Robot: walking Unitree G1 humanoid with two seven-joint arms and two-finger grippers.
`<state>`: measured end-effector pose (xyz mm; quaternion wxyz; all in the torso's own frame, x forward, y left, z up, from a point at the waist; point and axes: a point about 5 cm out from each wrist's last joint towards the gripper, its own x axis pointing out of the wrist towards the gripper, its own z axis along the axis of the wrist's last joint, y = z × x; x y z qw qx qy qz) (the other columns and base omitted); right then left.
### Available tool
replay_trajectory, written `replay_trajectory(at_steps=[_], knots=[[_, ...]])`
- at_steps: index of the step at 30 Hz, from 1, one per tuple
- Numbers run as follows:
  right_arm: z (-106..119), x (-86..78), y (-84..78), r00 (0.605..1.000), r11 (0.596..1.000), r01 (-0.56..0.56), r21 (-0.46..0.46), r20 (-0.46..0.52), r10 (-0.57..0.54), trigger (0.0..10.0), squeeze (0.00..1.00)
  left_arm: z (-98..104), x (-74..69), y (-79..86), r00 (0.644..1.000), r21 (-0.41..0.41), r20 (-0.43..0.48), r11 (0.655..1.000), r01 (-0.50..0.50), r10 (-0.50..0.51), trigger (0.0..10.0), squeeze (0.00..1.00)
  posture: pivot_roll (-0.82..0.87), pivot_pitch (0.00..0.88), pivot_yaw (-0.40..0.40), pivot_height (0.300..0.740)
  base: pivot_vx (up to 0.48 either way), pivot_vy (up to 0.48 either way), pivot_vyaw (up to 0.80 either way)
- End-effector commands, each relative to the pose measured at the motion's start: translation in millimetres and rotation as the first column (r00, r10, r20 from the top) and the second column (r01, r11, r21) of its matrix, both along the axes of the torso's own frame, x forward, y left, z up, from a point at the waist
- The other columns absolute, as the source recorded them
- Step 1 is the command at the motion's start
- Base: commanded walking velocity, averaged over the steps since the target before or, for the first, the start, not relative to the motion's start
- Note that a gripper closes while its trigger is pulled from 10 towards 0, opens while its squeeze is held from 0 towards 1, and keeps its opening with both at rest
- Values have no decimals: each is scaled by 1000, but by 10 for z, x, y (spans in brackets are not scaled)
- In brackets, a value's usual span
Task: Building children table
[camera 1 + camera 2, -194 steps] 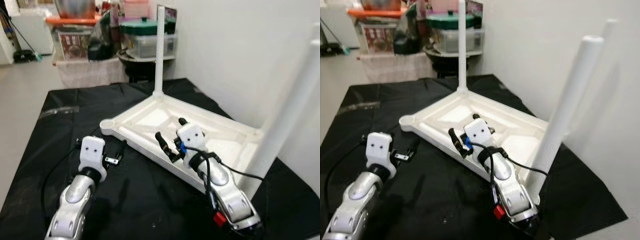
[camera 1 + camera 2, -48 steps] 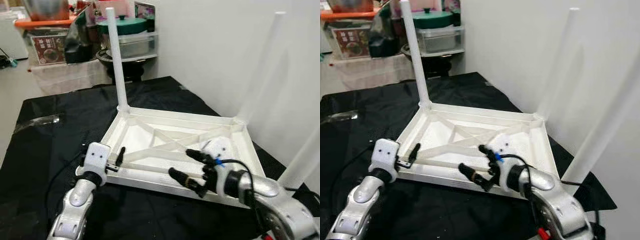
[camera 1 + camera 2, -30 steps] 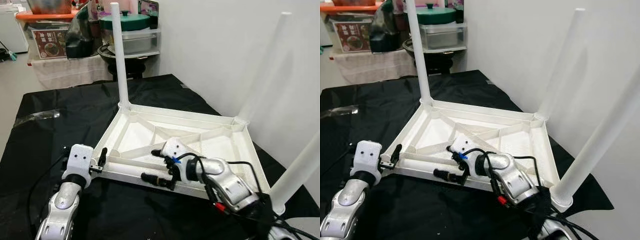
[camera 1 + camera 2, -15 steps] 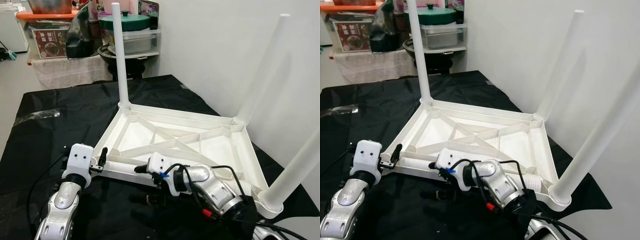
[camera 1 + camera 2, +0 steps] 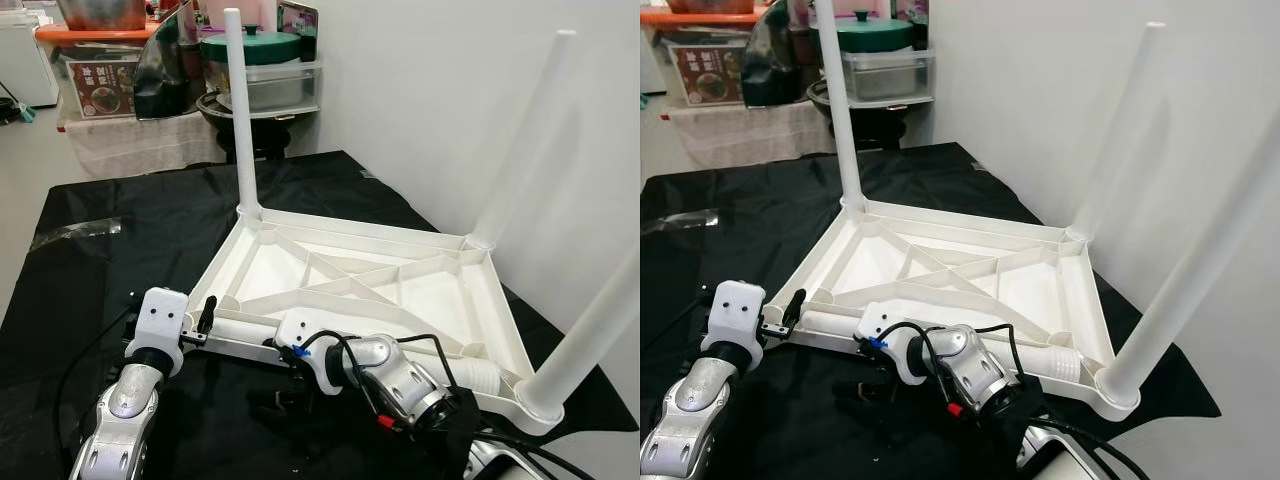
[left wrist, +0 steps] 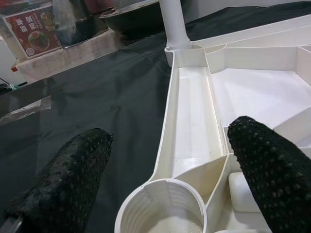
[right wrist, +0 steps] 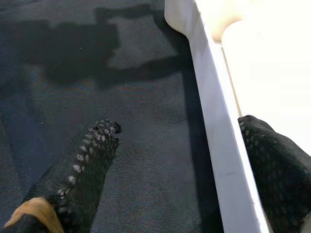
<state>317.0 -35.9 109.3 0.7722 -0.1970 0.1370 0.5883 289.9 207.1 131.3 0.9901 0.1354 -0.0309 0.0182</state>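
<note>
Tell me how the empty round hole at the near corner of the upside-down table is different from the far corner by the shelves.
The near corner socket is an open ribbed cup with no leg, while the far corner socket has a tall white leg standing up in it. The near one sits between the left gripper's open jaws; the far one has no gripper by it. Both are round white corners of the same table frame.

Two silver arms, white wrist blocks, black fingers.
Left gripper (image 5: 200, 322) block has two dark dots; right gripper (image 7: 180, 160) fingers (image 7: 77, 167) dot-textured black rubber, orange tab at 7 o'clock. Black cables loop the right forearm, blue and red bits.
</note>
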Motion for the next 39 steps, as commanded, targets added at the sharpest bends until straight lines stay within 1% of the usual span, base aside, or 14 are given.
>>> replay_trajectory(at_steps=[1, 4, 7, 10, 16, 21, 25, 30, 31, 33, 34, 35, 36, 39], knots=[[-6, -60, -24, 998, 998, -63, 5, 5, 63, 10000, 0, -43, -22, 1, 1000, 11, -27, 1000, 0, 0, 10000, 0, 120, 0, -59, 740, 0, 0, 0], [-120, -116, -69, 995, 994, -96, -52, -1, 96, 10000, 0, -47, -12, -6, 1000, 13, -29, 1000, 3, -2, 10000, 0, 117, 0, -59, 740, 0, 0, 267], [-130, -117, -72, 995, 993, -99, -57, -1, 99, 10000, 0, -47, -11, -7, 1000, 13, -29, 1000, 3, -3, 10000, 0, 117, 0, -59, 740, 0, 0, 800], [-171, -137, -132, 992, 987, -128, -98, -11, 128, 10000, 0, -42, 1, 13, 1000, 18, -31, 1000, 1, -1, 10000, 0, 117, 0, -58, 740, 0, 0, 800], [-248, -77, -244, 997, 984, -76, -163, -31, 72, 10000, 0, -42, 13, 40, 999, 27, -38, 1000, -1, 2, 10000, 0, 111, 0, -54, 740, 0, 0, 800], [-240, -110, -270, 994, 981, -113, -157, -27, 110, 10000, 0, -43, 15, 34, 999, 28, -38, 1000, -1, 2, 10000, 0, 111, 0, -54, 740, 0, 0, 800], [-244, -132, -390, 986, 969, -164, -186, -29, 162, 10000, 0, -44, 26, 33, 999, 29, -40, 1000, 3, -2, 10000, 0, 108, 0, -55, 740, 0, 0, 800], [-215, -136, -457, 983, 968, -186, -170, -44, 181, 10000, 0, -46, 29, 31, 999, 29, -40, 1000, 4, -3, 10000, 0, 107, 0, -55, 740, 0, 0, 790], [-209, -135, -487, 983, 970, -182, -159, -60, 175, 10000, 0, -50, 30, 28, 999, 29, -41, 1000, 5, -4, 10000, 0, 106, 0, -55, 740, 0, 0, 0], [-209, -135, -487, 983, 970, -182, -159, -60, 175, 10000, 0, -50, 30, 28, 999, 29, -41, 1000, 5, -4, 10000, 0, 106, 0, -55, 740, 0, 0, 0], [-215, -132, -511, 984, 974, -171, -148, -82, 161, 9020, 0, -57, 27, 24, 999, 30, -43, 1000, 6, -4, 10000, 0, 104, 0, -55, 740, 0, 0, 0], [-215, -132, -511, 984, 974, -171, -148, -82, 161, 9020, 0, -57, 27, 24, 999, 30, -43, 1000, 6, -4, 10000, 0, 104, 0, -55, 740, 0, 0, 0], [-235, -149, -537, 982, 976, -171, -138, -109, 157, 0, 0, -65, 25, 19, 999, 29, -46, 1000, 7, -5, 10000, 0, 105, 0, -55, 740, 0, 0, 0], [-256, -183, -562, 977, 977, -178, -116, -137, 162, 0, 0, -72, 21, 15, 999, 29, -50, 1000, 9, -7, 10000, 0, 107, 0, -54, 740, 0, 0, 0]])
